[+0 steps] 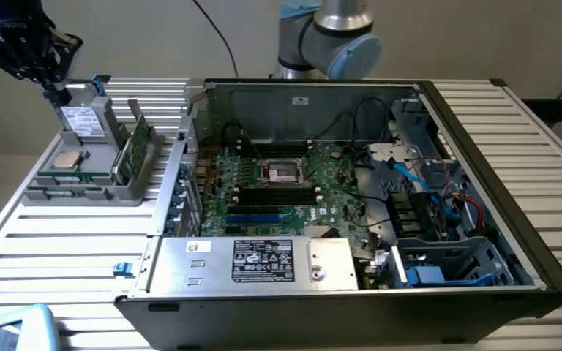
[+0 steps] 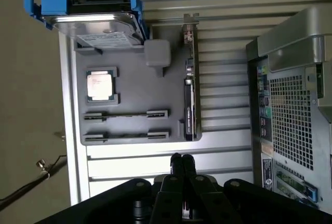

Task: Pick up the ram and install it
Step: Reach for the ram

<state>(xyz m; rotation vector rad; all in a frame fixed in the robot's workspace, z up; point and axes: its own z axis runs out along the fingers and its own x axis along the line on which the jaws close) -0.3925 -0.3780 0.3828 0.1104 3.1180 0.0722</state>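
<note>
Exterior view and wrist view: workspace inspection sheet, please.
Surface: slatted metal table carrying an open black computer case and a grey parts tray.
Job's things: thin green ram stick edge-on in the tray; motherboard's black slots look empty.
Clutter: grey boxy drive, square silver processor, upright green card.
Grippers: black gripper shut, empty, above the tray.
Cables: blue and black leads inside case.
Surroundings: arm base behind case.

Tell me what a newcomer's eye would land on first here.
The open computer case, its green motherboard bared, takes the middle of the exterior view. At that view's left stands a grey holder with a blue-railed drive, a silver processor and an upright card. The black gripper, shut, hangs near the holder.
</note>
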